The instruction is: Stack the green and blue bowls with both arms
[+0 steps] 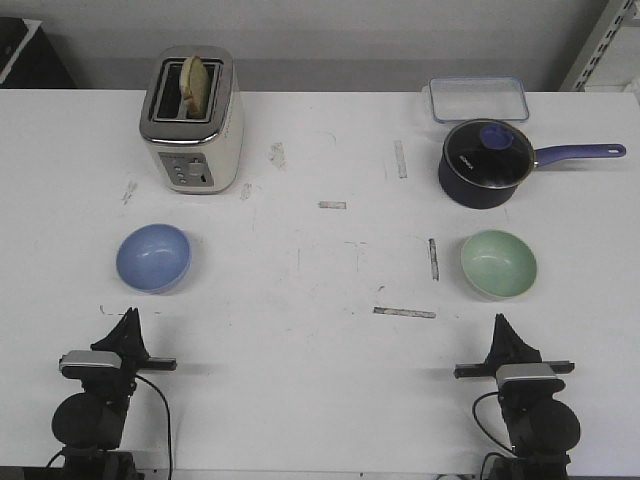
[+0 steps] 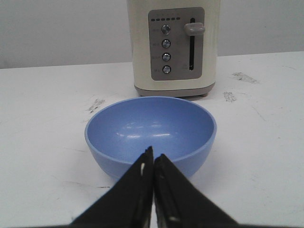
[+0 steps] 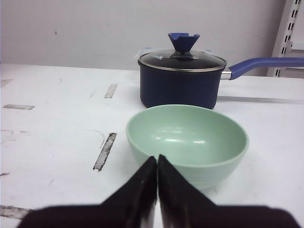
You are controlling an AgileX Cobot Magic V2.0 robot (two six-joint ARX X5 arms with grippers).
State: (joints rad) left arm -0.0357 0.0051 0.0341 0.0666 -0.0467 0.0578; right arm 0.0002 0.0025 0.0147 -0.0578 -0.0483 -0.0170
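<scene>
The blue bowl (image 1: 153, 257) rests upright and empty on the left side of the white table, and the left wrist view shows the same blue bowl (image 2: 151, 134) just beyond my fingers. My left gripper (image 1: 128, 318) is shut, holds nothing, and sits a short way in front of it; its tips (image 2: 153, 153) meet. The green bowl (image 1: 498, 264) stands upright on the right side. My right gripper (image 1: 499, 322) is shut and empty, a little in front of that green bowl (image 3: 187, 141), with its tips (image 3: 157, 159) pressed together.
A cream toaster (image 1: 192, 119) with toast in it stands behind the blue bowl. A dark blue lidded saucepan (image 1: 485, 165) with its handle pointing right sits behind the green bowl, and a clear container (image 1: 478, 99) lies behind that. Tape strips (image 1: 404, 312) mark the table.
</scene>
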